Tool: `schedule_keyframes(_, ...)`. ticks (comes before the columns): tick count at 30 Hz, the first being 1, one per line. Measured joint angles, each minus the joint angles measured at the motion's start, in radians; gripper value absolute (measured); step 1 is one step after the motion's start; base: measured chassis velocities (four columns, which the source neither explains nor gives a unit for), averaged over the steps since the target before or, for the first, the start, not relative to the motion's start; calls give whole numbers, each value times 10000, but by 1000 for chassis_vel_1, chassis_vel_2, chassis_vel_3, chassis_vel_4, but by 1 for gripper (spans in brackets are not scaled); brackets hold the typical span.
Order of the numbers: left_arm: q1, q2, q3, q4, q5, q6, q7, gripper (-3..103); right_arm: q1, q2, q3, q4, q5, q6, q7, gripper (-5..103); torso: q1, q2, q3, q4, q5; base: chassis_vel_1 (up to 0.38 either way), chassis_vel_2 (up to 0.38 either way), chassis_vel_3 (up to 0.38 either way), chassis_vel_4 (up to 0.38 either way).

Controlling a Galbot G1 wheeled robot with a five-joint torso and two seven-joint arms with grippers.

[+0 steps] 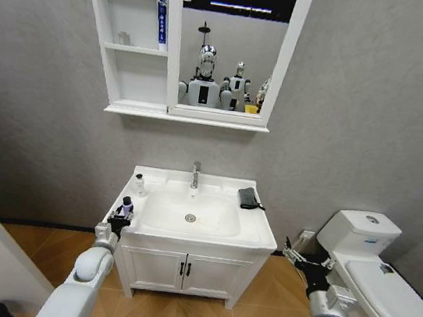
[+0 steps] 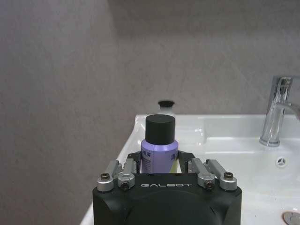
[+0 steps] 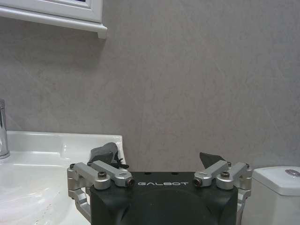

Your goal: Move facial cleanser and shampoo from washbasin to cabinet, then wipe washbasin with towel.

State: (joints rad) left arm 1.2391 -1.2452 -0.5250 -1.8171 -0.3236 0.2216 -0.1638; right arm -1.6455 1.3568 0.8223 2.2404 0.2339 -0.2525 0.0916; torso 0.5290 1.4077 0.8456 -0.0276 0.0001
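Two grey textured plaster walls meet behind the fixtures, over a wood-look floor [image 1: 256, 291]. Largest on the wall is the white cabinet [image 1: 138, 38], its open shelves stacked in a column beside a tall mirror panel [image 1: 231, 43]; a blue-and-white tube [image 1: 161, 17] stands upright on the top shelf against the mirror-side wall. Below it sits the white vanity [image 1: 183, 273] with two doors and black handles, carrying the glossy ceramic washbasin [image 1: 256, 232], a rectangular top with a sunken round-cornered bowl, chrome tap [image 1: 195, 174] at the middle of the back edge and a centre drain [image 1: 190, 218]. A white toilet [image 1: 377, 268] stands off the basin's right side.

At the basin's front left corner the left gripper [image 1: 121, 221] has its fingers [image 2: 123, 171] clamped on a purple bottle [image 2: 159, 152] with a black cap, its long axis upright, cap up. A small clear bottle [image 1: 138, 185] with a dark cap stands upright near the back left corner. The towel [image 1: 248, 198], dark and folded, lies flat at the back right corner, its long axis running front to back. The right gripper [image 1: 293, 253] hangs between the basin and the toilet, fingers [image 3: 213, 161] apart and holding nothing.
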Motion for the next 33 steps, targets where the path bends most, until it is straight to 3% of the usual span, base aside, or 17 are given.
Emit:
schedule_keyframes(1, 160, 404, 18, -817, -308, 372, -444, 42, 45, -6, -60, -23, -34, -6, -8, 100, 0, 0, -1, 1, 1, 0, 0, 0, 0)
schedule_keyframes(2, 160, 404, 18, -817, -308, 372, -444, 42, 45, -6, -60, -23, -34, -6, -8, 100, 0, 0, -1, 1, 1, 0, 0, 0, 0)
schedule_keyframes(4, 208, 1033, 64, -1795, -1049, 1102, -1188, 42, 101, -11, -143, -51, -75, -20, -23, 100, 0, 1, -1, 0, 1, 0, 0, 0, 0)
schedule_keyframes(5, 102, 1568, 80, -2453, -1860, 1779, -1743, 42, 146, -17, -207, -85, -115, -26, -48, 100, 0, 1, -1, 1, -3, 0, 0, 0, 0)
schedule_keyframes(6, 102, 1568, 80, -2453, -1860, 1779, -1743, 42, 146, -17, -207, -85, -115, -26, -48, 100, 0, 1, -1, 1, -3, 0, 0, 0, 0)
schedule_keyframes(7, -130, 2105, -23, -3075, -2712, 2507, -2262, 42, 211, -26, -281, -134, -178, -27, -84, 100, 0, 1, -2, -1, 1, 0, 0, 0, 0)
schedule_keyframes(8, -130, 2105, -23, -3075, -2712, 2507, -2262, 42, 211, -26, -281, -134, -178, -27, -84, 100, 0, 1, -2, -1, 1, 0, 0, 0, 0)
schedule_keyframes(10, -547, 2853, -256, -3717, -3861, 3411, -2776, 42, 225, -42, -323, -166, -240, -27, -157, 100, 1, 1, 0, 0, -2, 0, 0, 0, 0)
schedule_keyframes(11, -547, 2853, -256, -3717, -3861, 3411, -2776, 42, 225, -42, -323, -166, -240, -27, -157, 100, 1, 1, 0, 0, -2, 0, 0, 0, 0)
schedule_keyframes(12, -895, 3395, -369, -4063, -4746, 3906, -3217, 42, 214, -69, -347, -186, -251, -27, -205, 100, 0, 1, -1, -1, 0, 0, 0, 0, 0)
schedule_keyframes(14, -1539, 4239, -443, -4336, -5961, 4371, -3792, 42, 220, -137, -358, -235, -258, -26, -238, 100, 0, 1, -1, -1, 1, 0, 0, 0, 0)
schedule_keyframes(20, -2977, 5316, -307, -4086, -7176, 4583, -4166, 42, 327, -231, -356, -268, -223, -55, -250, 100, 0, 0, 0, 1, 0, 0, 0, 0, 0)
schedule_keyframes(22, -4348, 5684, 79, -3501, -7712, 4622, -4179, 42, 397, -260, -350, -315, -202, -87, -251, 100, 0, 1, 0, 1, 0, 0, 0, 0, 0)
schedule_keyframes(27, -5947, 5813, 826, -2744, -8062, 4651, -4204, 42, 436, -274, -316, -395, -176, -92, -252, 100, 1, 1, 0, -1, 0, 0, 0, 0, 0)
schedule_keyframes(32, -8310, 5584, 2499, -1465, -8118, 4676, -4281, 42, 453, -253, -218, -539, -91, -62, -252, 100, 0, 0, 1, 0, 1, 0, 0, 0, 0)
schedule_keyframes(33, -8310, 5584, 2499, -1465, -8118, 4676, -4281, 42, 453, -253, -218, -539, -91, -62, -252, 100, 0, 0, 1, 0, 1, 0, 0, 0, 0)
